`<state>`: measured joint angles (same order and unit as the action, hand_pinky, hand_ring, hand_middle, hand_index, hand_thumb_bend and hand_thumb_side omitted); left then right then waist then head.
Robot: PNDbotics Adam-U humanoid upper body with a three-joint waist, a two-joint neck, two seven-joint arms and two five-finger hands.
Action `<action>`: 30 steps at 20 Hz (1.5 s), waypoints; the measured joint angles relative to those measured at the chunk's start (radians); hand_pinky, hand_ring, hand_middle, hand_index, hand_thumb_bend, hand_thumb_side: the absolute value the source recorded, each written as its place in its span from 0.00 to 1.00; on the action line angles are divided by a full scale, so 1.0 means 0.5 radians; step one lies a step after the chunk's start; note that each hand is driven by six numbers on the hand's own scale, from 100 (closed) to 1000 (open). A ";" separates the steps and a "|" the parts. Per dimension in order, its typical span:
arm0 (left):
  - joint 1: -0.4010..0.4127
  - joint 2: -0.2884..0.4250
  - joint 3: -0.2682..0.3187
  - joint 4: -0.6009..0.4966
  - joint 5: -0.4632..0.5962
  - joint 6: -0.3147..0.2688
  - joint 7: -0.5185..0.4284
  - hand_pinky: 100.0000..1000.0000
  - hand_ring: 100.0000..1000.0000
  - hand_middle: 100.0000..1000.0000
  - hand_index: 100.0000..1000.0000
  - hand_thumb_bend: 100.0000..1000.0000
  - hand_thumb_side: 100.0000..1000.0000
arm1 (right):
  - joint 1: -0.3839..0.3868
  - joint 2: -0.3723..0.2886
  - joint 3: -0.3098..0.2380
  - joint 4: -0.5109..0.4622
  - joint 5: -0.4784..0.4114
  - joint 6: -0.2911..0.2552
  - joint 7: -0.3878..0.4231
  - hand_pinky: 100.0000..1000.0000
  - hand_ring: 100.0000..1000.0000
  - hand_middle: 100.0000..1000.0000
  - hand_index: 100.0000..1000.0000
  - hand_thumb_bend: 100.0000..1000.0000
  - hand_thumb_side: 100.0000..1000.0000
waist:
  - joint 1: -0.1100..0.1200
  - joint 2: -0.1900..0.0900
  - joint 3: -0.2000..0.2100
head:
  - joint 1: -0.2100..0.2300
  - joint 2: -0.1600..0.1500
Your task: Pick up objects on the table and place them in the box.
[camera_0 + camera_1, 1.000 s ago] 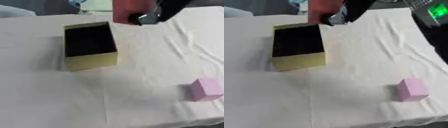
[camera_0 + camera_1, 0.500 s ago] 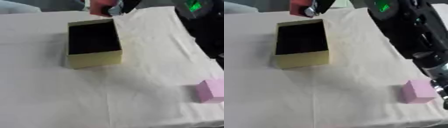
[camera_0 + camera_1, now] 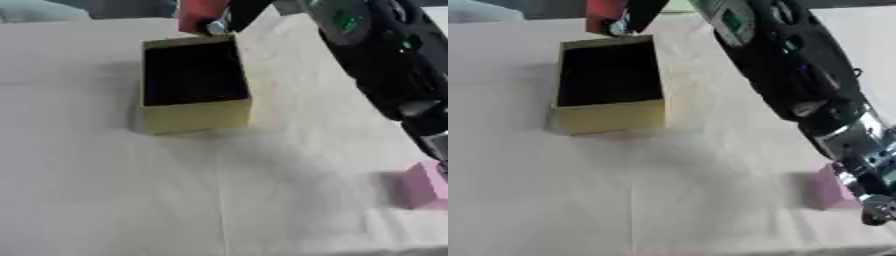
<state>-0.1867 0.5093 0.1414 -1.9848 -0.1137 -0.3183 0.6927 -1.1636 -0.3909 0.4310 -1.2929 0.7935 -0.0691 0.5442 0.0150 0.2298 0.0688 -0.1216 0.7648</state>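
Note:
An open yellow box (image 3: 192, 110) with a dark inside stands on the white tablecloth (image 3: 114, 190), left of centre. My right arm reaches across from the right, and my left hand is shut on a red block (image 3: 199, 14), held at the box's far rim. A pink block (image 3: 426, 184) lies on the cloth near the right edge, partly hidden by my forearm in the right eye view. My left hand shows in both views.
My black right forearm (image 3: 785, 70) crosses the upper right of the table, above the cloth. The white cloth runs down to the bottom of both views.
My right hand has come down toward the pink block; my left hand still holds the red block at the box's far rim. More of my right forearm shows.

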 measured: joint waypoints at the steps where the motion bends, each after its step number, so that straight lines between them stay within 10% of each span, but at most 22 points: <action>1: 0.000 -0.001 0.000 0.000 0.000 0.000 0.000 0.63 0.65 0.64 0.77 0.36 0.82 | 0.005 0.000 0.000 0.014 0.005 -0.014 -0.001 0.71 0.57 0.34 0.68 0.24 0.35 | 0.000 0.001 0.000 | 0.000 0.000; 18: -0.010 -0.016 -0.002 0.000 0.000 0.000 0.000 0.63 0.65 0.64 0.77 0.35 0.82 | 0.043 0.018 0.051 0.085 -0.044 -0.247 0.214 0.78 0.71 0.50 0.75 0.19 0.53 | -0.010 0.011 0.009 | 0.009 0.000; 23: -0.013 -0.016 -0.002 0.000 0.000 0.000 0.000 0.63 0.65 0.64 0.77 0.36 0.82 | 0.044 0.018 0.051 0.085 0.007 -0.288 0.320 0.88 0.88 0.74 0.89 0.31 0.55 | -0.011 0.016 0.008 | 0.010 0.000; 30: -0.014 -0.017 -0.002 0.000 0.001 0.000 0.000 0.63 0.65 0.64 0.77 0.36 0.82 | 0.049 0.018 0.038 0.084 0.174 -0.356 0.408 0.91 0.92 0.76 0.94 0.49 0.56 | -0.011 0.021 0.000 | 0.011 0.000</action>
<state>-0.1937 0.5010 0.1402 -1.9848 -0.1134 -0.3184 0.6929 -1.1390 -0.3821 0.4501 -1.2511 0.8805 -0.2471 0.7484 0.0096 0.2401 0.0690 -0.1163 0.7648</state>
